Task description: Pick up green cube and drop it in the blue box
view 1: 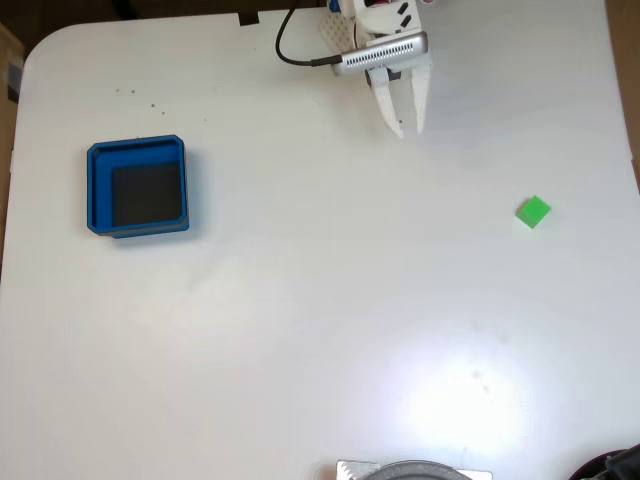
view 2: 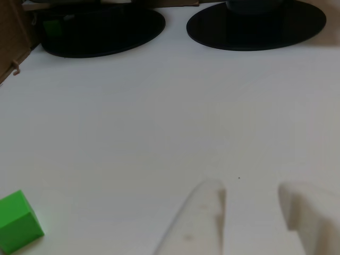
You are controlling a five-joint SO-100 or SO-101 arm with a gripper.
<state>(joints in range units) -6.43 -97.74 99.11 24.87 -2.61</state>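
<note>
Fixed view, left to right: one box [view 1: 137, 187] at left-centre of the white table [view 1: 300, 320], a shallow square tray with raised blue walls, clipped corners and a matt dark floor, nothing in it. A few tiny dark specks [view 1: 140, 98] lie on the tabletop beyond it. At the far edge, centre-right, one gripper [view 1: 410, 130] with two smooth white plastic fingers [view 1: 388, 108] tapering to points, shut, holding nothing. Across its wrist sits a silver ribbed bar [view 1: 382, 52], and a black cable [view 1: 290, 45] loops off to the left. One cube [view 1: 534, 212] sits on the table at right, small, bright green, plain faces, turned a little off-square, well apart from the gripper and far from the box. At the near edge, a grey rounded base [view 1: 415, 470] and a dark shape [view 1: 612, 468] in the right corner. Strong glare on the table near-right.

Other view, left to right: brown cardboard-like edge [view 2: 13, 42] at far left; cube [view 2: 17, 222] at bottom-left corner, resting on the table [view 2: 159, 122], left of the fingers and not touching them. Two glossy black round discs [view 2: 103, 33] at the far side, side by side. Two blurred white fingertips [view 2: 204, 212] rise from the bottom edge, gripper shut. No readable writing or labels anywhere.
</note>
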